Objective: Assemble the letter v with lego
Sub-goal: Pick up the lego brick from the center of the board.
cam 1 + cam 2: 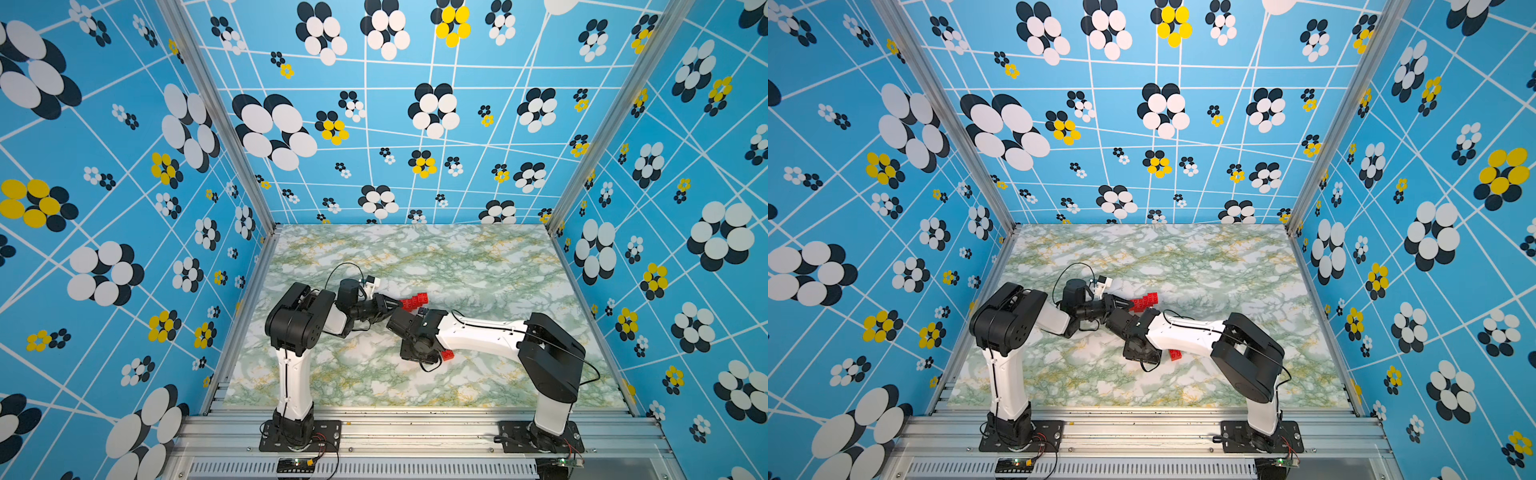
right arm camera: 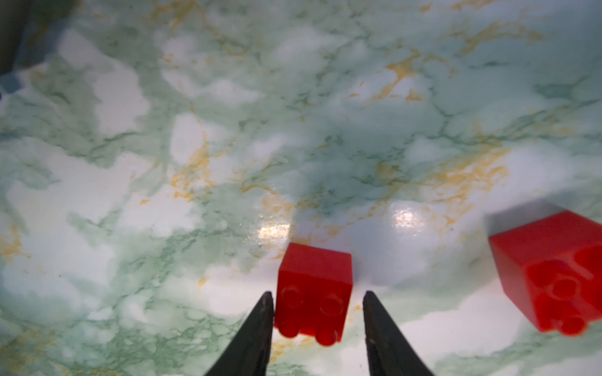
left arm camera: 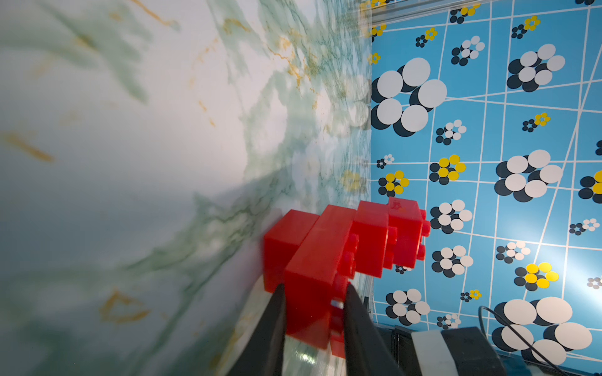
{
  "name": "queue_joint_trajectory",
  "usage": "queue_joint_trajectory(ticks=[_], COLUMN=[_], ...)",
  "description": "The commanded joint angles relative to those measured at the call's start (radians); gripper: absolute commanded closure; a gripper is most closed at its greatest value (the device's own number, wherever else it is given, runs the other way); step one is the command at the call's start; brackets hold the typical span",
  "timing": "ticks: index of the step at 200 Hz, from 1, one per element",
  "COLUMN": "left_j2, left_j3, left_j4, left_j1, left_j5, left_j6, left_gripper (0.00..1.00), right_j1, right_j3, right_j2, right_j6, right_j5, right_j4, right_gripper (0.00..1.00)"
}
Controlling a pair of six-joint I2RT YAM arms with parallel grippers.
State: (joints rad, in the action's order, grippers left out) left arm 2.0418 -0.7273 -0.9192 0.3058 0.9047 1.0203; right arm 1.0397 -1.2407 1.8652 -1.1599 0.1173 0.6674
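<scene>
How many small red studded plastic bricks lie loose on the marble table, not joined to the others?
2. One red plastic brick lies between the fingers of the open right gripper; the other brick lies apart beside it. Others may be hidden from view.

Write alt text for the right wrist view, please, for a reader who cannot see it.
The open right gripper straddles a red brick on a green marbled table, studs facing the camera, not yet clamped. A second red brick lies apart, cut by the frame's edge.

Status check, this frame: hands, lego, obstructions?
Left hand shut on joined stepped bricks. Right hand open, straddling one loose brick. Second loose brick lies apart, not in the way.
</scene>
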Motion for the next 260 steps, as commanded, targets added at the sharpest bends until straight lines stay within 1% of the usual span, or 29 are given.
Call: queue_joint_trajectory(ticks=[1, 44, 78, 106, 123, 136, 164, 207, 222, 260], left_j2=[0.003, 0.005, 0.005, 0.006, 0.008, 0.008, 0.006, 0.008, 0.005, 0.009], left_j3=[0.014, 0.011, 0.008, 0.008, 0.008, 0.008, 0.008, 0.009, 0.011, 0.012], left_j4=[0.024, 0.023, 0.021, 0.021, 0.021, 0.021, 0.019, 0.01, 0.009, 0.001], left_j1=[0.007, 0.008, 0.009, 0.009, 0.01, 0.009, 0.01, 0.009, 0.01, 0.01], left_j5=[-0.012, -0.011, -0.01, -0.011, -0.01, -0.01, -0.01, -0.01, -0.009, -0.009], left_j6=[-0.008, -0.006, -0.005, -0.005, -0.004, -0.004, -0.003, 0.001, 0.004, 0.007], left_gripper=[0.76, 0.77, 0.77, 0.77, 0.77, 0.77, 0.77, 0.77, 0.77, 0.77], right_j1=[-0.002, -0.003, -0.003, -0.003, -0.004, -0.004, -0.006, -0.009, -0.009, -0.013], right_j3=[-0.017, -0.024, -0.051, -0.079, -0.085, -0.088, -0.095, -0.097, -0.097, -0.088], right_j2=[0.022, 0.029, 0.035, 0.042, 0.043, 0.05, 0.06, 0.061, 0.064, 0.066], right_j6=[-0.006, 0.009, 0.044, 0.076, 0.08, 0.084, 0.085, 0.086, 0.087, 0.09], right_j5=[0.005, 0.01, 0.023, 0.041, 0.045, 0.045, 0.043, 0.045, 0.044, 0.041], right_j4=[0.002, 0.028, 0.081, 0.131, 0.135, 0.133, 0.128, 0.125, 0.124, 0.129], right_gripper=[0.58, 0.63, 0.64, 0.52, 0.49, 0.49, 0.54, 0.57, 0.6, 0.62])
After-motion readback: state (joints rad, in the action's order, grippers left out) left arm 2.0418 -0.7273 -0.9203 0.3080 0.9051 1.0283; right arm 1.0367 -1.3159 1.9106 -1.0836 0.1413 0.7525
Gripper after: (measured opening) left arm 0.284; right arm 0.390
